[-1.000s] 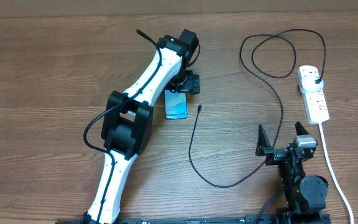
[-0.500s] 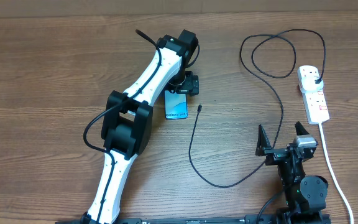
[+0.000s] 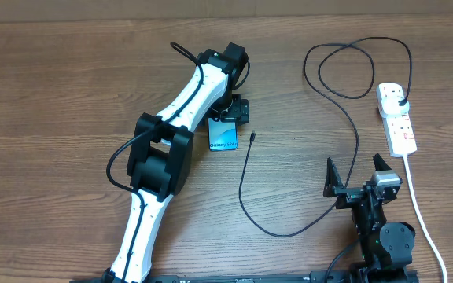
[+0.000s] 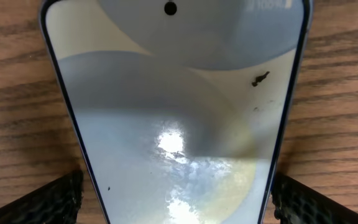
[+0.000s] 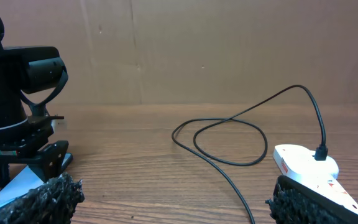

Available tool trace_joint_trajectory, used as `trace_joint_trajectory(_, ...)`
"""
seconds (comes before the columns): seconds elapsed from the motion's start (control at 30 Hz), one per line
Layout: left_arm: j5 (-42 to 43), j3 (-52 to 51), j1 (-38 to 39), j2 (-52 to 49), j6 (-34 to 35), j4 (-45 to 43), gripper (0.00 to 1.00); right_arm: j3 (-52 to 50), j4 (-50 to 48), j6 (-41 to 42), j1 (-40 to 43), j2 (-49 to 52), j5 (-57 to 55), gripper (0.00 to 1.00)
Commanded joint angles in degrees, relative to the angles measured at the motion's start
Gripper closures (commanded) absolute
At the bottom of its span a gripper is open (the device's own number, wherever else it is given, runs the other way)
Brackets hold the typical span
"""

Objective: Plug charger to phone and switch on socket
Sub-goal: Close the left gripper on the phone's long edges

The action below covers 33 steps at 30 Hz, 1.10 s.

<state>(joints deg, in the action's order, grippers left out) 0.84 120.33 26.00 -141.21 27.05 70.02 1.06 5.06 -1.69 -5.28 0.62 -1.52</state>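
A: Closest to you, how did your right gripper stand?

B: Your right gripper [image 3: 355,169] was raised above the table, jaws wide apart, holding nothing. Just beyond it the charger [image 3: 242,185] curved across the table [image 3: 53,94]. Its connector tip [image 3: 254,136] lay loose just beside the phone [image 3: 223,136], not plugged in.

A: And the left?

B: Your left gripper [image 3: 229,112] hung over the phone's far end, jaws spread, one pad on either side of the lit screen, clamped on nothing.

A: What could have gone wrong from there?

B: I judged that closing off-centre would have skidded the slim phone on the wood and knocked the tip away. The thin cable could also have dragged or twisted once you lifted it, so the tip met the port crooked.

A: Any containers?

B: None. Far off on your right lay the socket [image 3: 397,119], the nearest thing to one, with the charger's plug [image 3: 400,102] seated in its far end. Whether its switch was on, I couldn't tell.
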Motion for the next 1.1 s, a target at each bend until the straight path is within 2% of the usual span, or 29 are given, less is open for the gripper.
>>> trace_joint_trajectory(0.0, 1.1, -1.8, -0.3, -1.0, 1.8, -0.8, 0.00, -0.6, -0.4, 0.2, 0.2, -0.4, -0.3, 0.00)
trace_joint_trajectory(0.2, 1.6, -6.1, -0.3, -1.0, 7.7, -2.4, 0.00, -0.6, -0.4, 0.2, 0.2, -0.5, -0.3, 0.00)
trace_joint_trajectory(0.3, 4.9, -6.6, -0.5, -1.0, 7.7, -2.8, 0.03, -0.6, -0.4, 0.2, 0.2, -0.5, -0.3, 0.00)
trace_joint_trajectory(0.37, 6.8, -6.6, -0.5, -1.0, 7.7, -3.0, 0.00, -0.6, -0.4, 0.2, 0.2, -0.5, -0.3, 0.00)
trace_joint_trajectory(1.07, 6.7, -6.6, 0.7, -1.0, 7.7, -2.5, 0.00, -0.6, -0.4, 0.2, 0.2, -0.5, -0.3, 0.00)
